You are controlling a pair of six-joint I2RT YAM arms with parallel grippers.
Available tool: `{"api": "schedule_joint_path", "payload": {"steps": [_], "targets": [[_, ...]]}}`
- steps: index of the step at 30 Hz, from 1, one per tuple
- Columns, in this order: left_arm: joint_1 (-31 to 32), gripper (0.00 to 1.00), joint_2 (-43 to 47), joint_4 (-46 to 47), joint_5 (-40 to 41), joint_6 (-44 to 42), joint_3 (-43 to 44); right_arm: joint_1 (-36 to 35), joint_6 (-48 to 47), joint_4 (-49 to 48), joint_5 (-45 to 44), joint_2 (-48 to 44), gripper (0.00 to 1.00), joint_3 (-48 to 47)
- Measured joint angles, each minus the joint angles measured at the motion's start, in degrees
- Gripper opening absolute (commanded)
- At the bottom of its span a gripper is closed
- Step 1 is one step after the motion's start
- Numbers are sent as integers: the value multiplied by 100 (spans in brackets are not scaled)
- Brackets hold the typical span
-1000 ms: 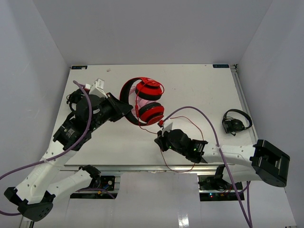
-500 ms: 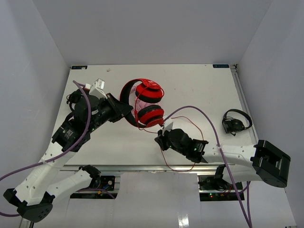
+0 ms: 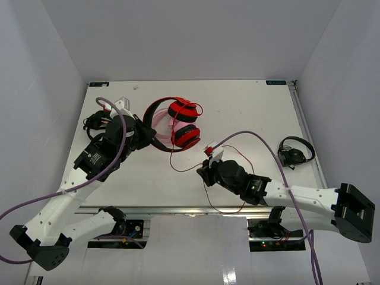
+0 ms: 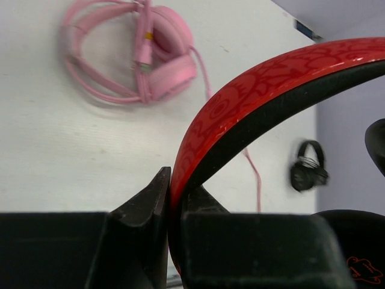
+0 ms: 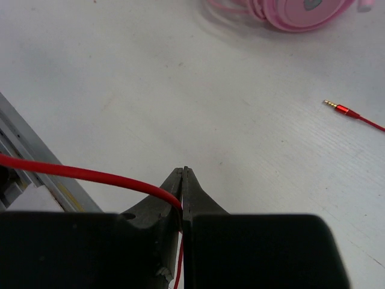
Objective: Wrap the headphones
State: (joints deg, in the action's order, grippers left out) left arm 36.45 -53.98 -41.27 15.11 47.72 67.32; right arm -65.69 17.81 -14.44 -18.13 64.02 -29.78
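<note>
The left fingers [image 4: 143, 212] squeeze the band [image 4: 240, 102] of the red headphones [image 3: 185, 135], the right fingers [image 5: 157, 209] pinch the cable [image 5: 78, 173], but most cable lies loose, so the wrapping looks barely started.

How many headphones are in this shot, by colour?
Red headphones: 1
Pink headphones: 1
Black headphones: 2
Total: 4
</note>
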Motion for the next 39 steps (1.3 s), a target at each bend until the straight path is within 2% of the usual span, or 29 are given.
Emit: {"api": "schedule_joint_path", "payload": {"steps": [7, 13, 17, 22, 27, 32, 39], "targets": [[-33, 0, -378, -808, 1463, -183, 399, 11, 249, 239, -814, -1211, 8, 230], [-34, 0, -433, -1204, 2451, -250, 1113, 255, 690, 694, -2071, -2279, 8, 721], [-35, 0, -325, -1337, 3025, -320, 1227, 665, 945, 898, -2668, -2769, 8, 942], [-37, 0, -294, -1504, 3336, -456, 1234, 1501, 1082, 1086, -2840, -3244, 8, 1019], [-52, 0, 198, -881, 2493, -878, 944, 2206, 1124, 1098, -2652, -3212, 8, 1019], [-55, 0, 765, -420, 1264, -1182, 879, 2585, 1135, 1056, -2194, -2530, 8, 1011], [-62, 0, 874, 510, -1964, -1562, 373, 3078, 769, 902, -1163, -1109, 8, 399]]}}
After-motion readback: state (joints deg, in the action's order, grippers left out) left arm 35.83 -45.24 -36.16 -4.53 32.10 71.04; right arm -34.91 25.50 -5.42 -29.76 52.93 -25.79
